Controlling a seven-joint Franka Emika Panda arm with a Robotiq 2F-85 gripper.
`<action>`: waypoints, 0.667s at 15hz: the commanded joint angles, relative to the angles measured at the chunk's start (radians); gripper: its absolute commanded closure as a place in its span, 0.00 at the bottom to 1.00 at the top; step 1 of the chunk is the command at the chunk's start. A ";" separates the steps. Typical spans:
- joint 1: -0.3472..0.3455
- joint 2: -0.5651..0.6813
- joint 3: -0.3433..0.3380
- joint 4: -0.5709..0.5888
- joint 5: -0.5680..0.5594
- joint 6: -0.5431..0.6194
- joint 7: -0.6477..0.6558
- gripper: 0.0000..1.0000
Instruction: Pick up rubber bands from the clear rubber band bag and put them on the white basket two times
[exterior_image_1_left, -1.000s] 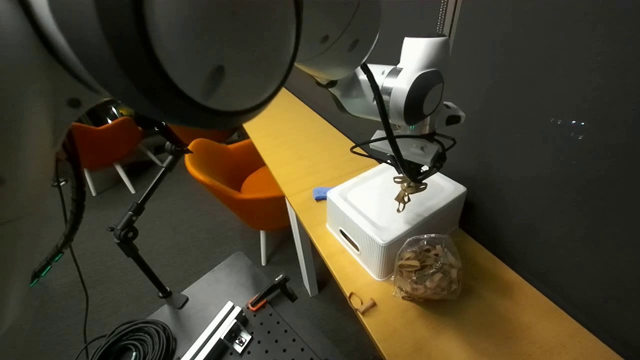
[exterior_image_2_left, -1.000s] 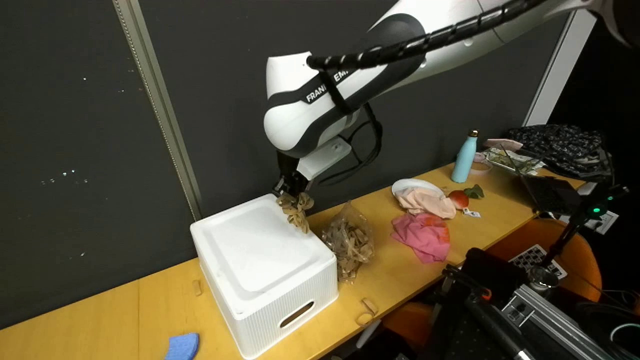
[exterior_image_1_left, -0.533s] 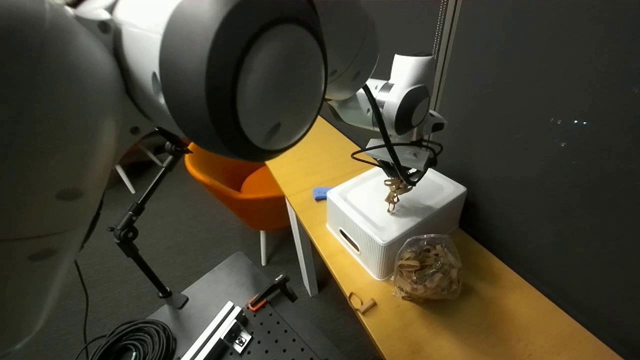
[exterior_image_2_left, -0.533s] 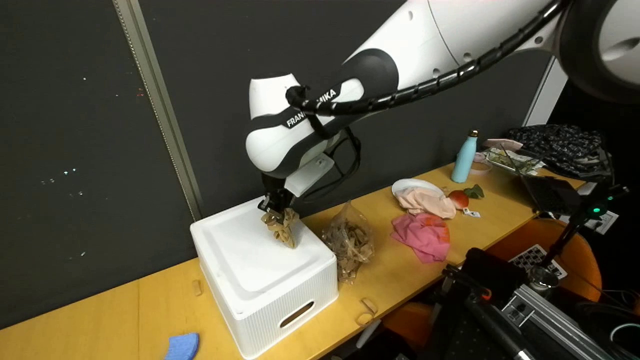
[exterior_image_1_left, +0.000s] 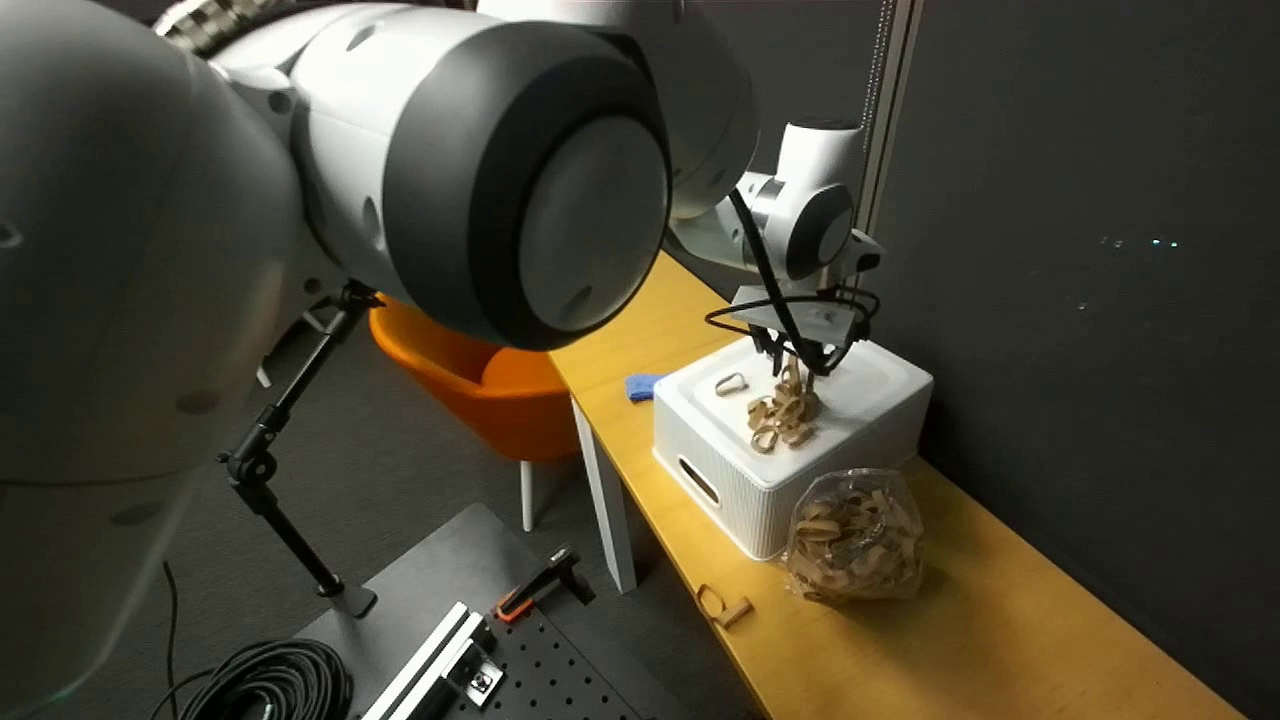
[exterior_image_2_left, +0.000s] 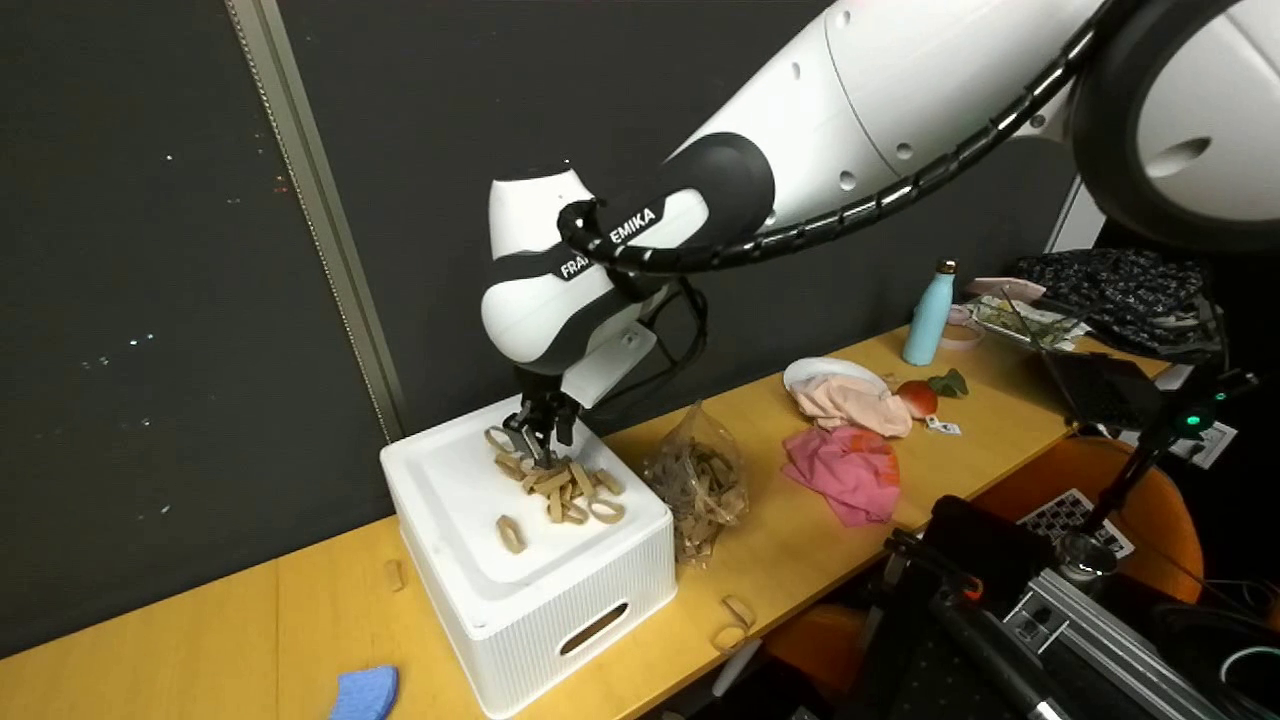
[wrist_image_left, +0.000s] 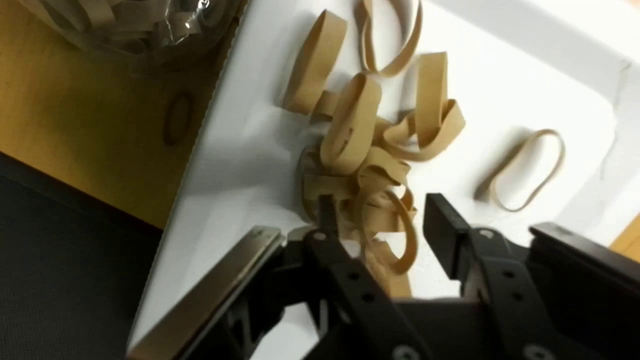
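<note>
The white basket stands upside down or lidded on the table; its ribbed wall shows in both exterior views (exterior_image_1_left: 735, 495) (exterior_image_2_left: 540, 625). A loose pile of tan rubber bands (exterior_image_1_left: 775, 420) lies on its flat white top, also in an exterior view (exterior_image_2_left: 570, 490) and the wrist view (wrist_image_left: 352, 125). The clear rubber band bag (exterior_image_1_left: 858, 540) stands beside the basket, still holding many bands; it also shows in the wrist view (wrist_image_left: 145, 25). My gripper (wrist_image_left: 382, 215) is open just above the pile; one band stands between its fingers, not clamped.
Loose bands (exterior_image_1_left: 725, 606) lie near the table's front edge, and one (exterior_image_2_left: 394, 575) lies beside the basket. A blue cloth (exterior_image_2_left: 365, 693) is near the basket. Pink cloth (exterior_image_2_left: 848, 475), a plate (exterior_image_2_left: 815, 370) and a bottle (exterior_image_2_left: 930, 312) stand farther along. A dark wall (exterior_image_1_left: 1080, 300) runs behind.
The arm has moved down and inward over the basket top. The gripper has opened, and the bunch of bands it held has dropped and spread on the white surface.
</note>
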 joint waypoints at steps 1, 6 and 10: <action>0.006 -0.030 -0.003 0.013 0.002 -0.035 0.008 0.19; 0.023 -0.158 -0.049 -0.121 -0.020 -0.032 0.104 0.00; 0.015 -0.325 -0.090 -0.343 -0.021 -0.008 0.198 0.00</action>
